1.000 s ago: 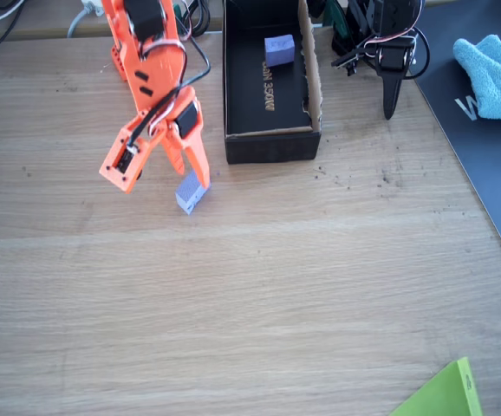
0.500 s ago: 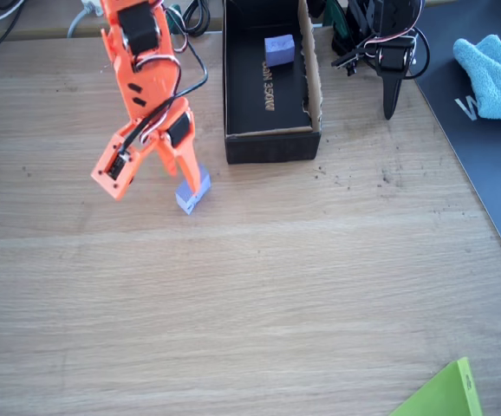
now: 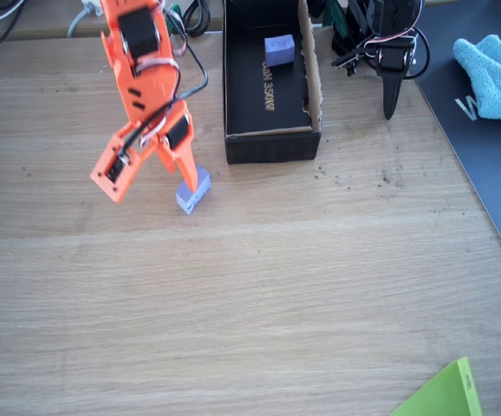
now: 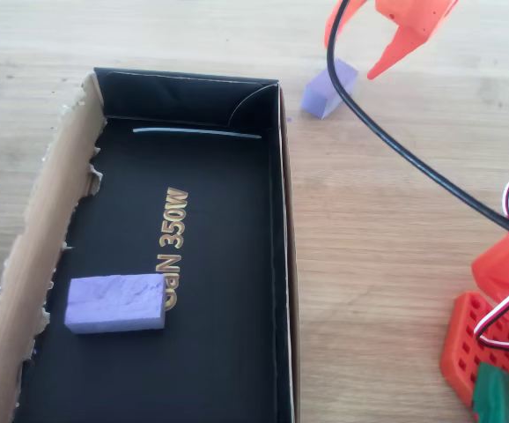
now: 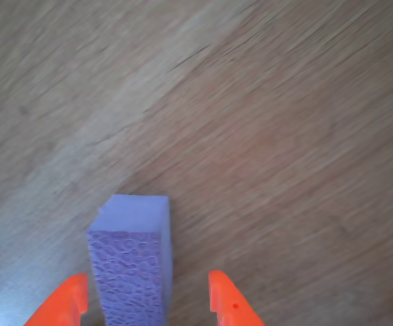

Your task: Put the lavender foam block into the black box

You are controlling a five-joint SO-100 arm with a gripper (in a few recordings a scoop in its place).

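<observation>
The lavender foam block (image 3: pixel 190 198) lies on the wooden table, left of the black box's near end, and it also shows at the top of the overhead view (image 4: pixel 328 88). My orange gripper (image 3: pixel 185 184) hangs right over it, open. In the wrist view the block (image 5: pixel 132 258) stands between the two orange fingertips, close to the left one (image 5: pixel 67 302), with a gap to the right one (image 5: pixel 227 302). The black box (image 3: pixel 233 104) has a brown cardboard flap and "350W" lettering on its floor (image 4: pixel 219 264).
Another lavender block (image 4: pixel 116 302) lies inside the box near the cardboard flap. At the right, a blue cloth (image 3: pixel 493 74) rests on a dark mat (image 3: pixel 484 173). A green sheet (image 3: pixel 441 394) pokes in at the bottom right corner.
The arm has swung a little to the left and the gripper has settled closer over the block. The block itself has stayed in place on the table.
</observation>
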